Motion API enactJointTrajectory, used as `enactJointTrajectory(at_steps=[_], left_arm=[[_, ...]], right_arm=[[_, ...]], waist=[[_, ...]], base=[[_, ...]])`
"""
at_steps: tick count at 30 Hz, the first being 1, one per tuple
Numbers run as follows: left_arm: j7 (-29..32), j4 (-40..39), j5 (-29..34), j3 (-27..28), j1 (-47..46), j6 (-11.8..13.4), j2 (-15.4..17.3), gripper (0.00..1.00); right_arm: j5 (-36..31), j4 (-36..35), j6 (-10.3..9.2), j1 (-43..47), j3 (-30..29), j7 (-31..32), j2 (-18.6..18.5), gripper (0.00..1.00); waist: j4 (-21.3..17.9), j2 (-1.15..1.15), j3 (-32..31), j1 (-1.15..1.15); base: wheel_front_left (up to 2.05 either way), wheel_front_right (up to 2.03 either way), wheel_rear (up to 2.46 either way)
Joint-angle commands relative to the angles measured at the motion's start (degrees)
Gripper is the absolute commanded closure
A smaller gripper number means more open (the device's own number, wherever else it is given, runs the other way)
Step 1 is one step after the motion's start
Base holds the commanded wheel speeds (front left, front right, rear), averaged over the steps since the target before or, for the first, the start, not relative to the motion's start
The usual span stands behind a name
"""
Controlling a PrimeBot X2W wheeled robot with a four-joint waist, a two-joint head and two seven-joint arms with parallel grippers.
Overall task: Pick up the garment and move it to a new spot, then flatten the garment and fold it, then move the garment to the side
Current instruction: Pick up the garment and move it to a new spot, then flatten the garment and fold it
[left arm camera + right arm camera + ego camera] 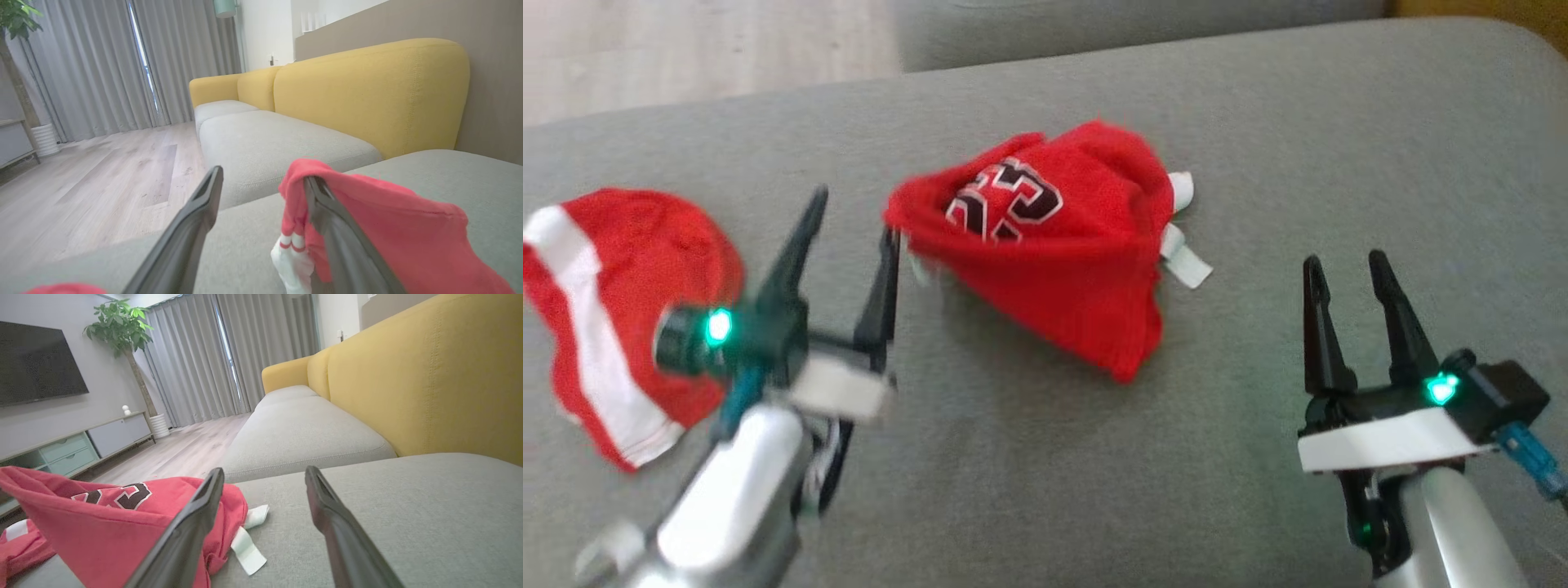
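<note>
A crumpled red jersey (1078, 269) with black-and-white numerals lies mid-cushion, white trim (1186, 263) sticking out on its right side. My left gripper (854, 224) is open at the jersey's left edge. In the left wrist view the red cloth (408, 228) drapes over the tip of the right-hand finger (347, 253), and nothing sits between the fingers of the gripper (263, 175). My right gripper (1343, 261) stands open over bare cushion, right of the jersey. In the right wrist view the jersey (102, 535) lies left of that gripper (264, 470).
A second red garment with a white stripe (621, 269) lies at the cushion's left end. The grey cushion (1298, 131) has bare room to the right and front. A yellow backrest (367, 90) runs along the right side, and wood floor (102, 171) lies beyond the edge.
</note>
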Motion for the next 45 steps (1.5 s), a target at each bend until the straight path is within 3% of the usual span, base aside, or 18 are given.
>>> enactJointTrajectory(at_steps=[1, 6, 12, 18, 30, 39, 45], left_arm=[[-0.53, -4.5, 1.56, 4.17, 2.14, 0.75, 1.47, 0.0], [-0.53, -11.54, 4.99, 9.45, 12.86, 1.01, -1.85, 0.0], [-0.54, -13.11, 8.6, 14.1, 20.65, -1.05, -6.55, 0.0], [-0.54, -13.08, 11.82, 18.07, 22.57, -4.76, -9.57, 0.0], [-0.54, -12.25, 16.11, 22.71, 22.64, -9.24, -13.4, 0.0], [-0.54, -11.68, 17.93, 24.2, 20.99, -12.26, -15.91, 0.0], [-0.54, -11.1, 18.76, 24.44, 20.17, -13.45, -16.96, 0.0]], right_arm=[[-0.71, -1.79, -0.04, -0.19, 1.03, -0.54, -0.28, 0.0], [-1.59, -1.62, -0.04, 1.64, 0.28, -0.54, -0.28, 0.0], [-1.86, -1.34, -0.04, 3.01, 0.62, -0.54, -0.28, 0.0], [-1.5, -1.05, -0.04, 3.38, 0.72, -0.54, -0.28, 0.0], [-2.67, 1.15, -0.04, 2.51, 2.97, -0.54, -0.28, 0.0], [-5.09, 16.16, -0.04, -4.82, 5.81, 3.01, -0.28, 0.0], [-1.03, 25.89, -0.04, -10.83, 8.51, 6.45, -0.28, 0.0]], waist=[[2.49, 0.0, -1.6, 0.0], [4.61, 0.0, -3.0, 0.0], [5.28, 0.0, -3.95, 0.0], [5.6, 0.0, -4.11, 0.0], [7.0, 0.0, -3.16, 0.0], [10.95, 0.0, -0.78, 0.0], [13.77, 0.0, 1.54, 0.0]], base=[[0.0, 0.0, 0.0], [0.0, 0.0, 0.0], [0.0, 0.0, 0.0], [0.0, 0.0, 0.0], [0.0, 0.0, 0.0], [0.0, 0.0, 0.0], [0.0, 0.0, 0.0]])
